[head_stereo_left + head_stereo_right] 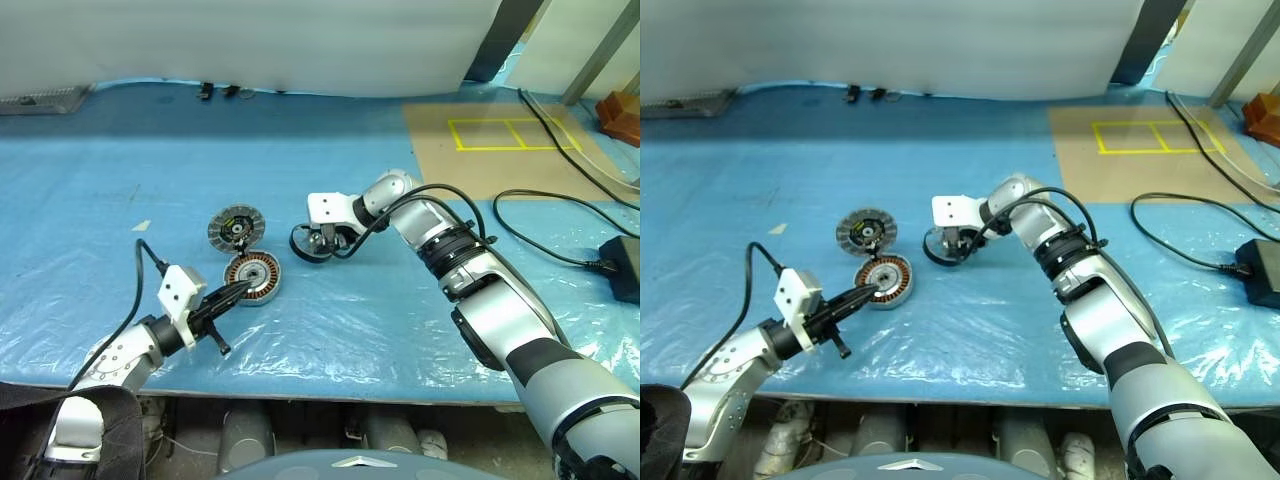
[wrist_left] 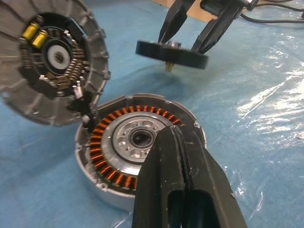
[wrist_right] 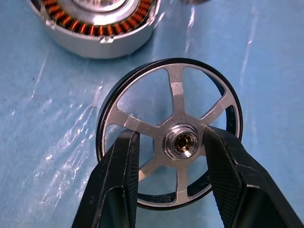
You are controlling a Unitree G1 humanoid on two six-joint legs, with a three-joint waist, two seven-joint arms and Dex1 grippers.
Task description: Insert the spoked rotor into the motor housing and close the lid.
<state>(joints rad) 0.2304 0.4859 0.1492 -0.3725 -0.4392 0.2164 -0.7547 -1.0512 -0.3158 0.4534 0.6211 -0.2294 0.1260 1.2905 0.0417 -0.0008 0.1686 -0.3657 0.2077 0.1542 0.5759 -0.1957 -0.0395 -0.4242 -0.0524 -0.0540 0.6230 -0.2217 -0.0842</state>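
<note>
Right wrist view: fingers (image 3: 222, 175) straddle spoked rotor (image 3: 169, 133).

Left gripper (image 1: 238, 290) is sitting fully closed, pointing level and forward-right, while right gripper (image 3: 173, 142) is angling down to the left, fingers (image 3: 118, 185) parted around something.

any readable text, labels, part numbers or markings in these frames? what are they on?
No readable text anywhere.
Yellow taped rectangle outline on the brown cardboard sheet: a floor-style marking, no words.
Grey segmented round lid: yellow components by the hub, no legible print.
Copper-wound round motor housing: no markings.
Silver spoked rotor with dark rim: none.
</note>
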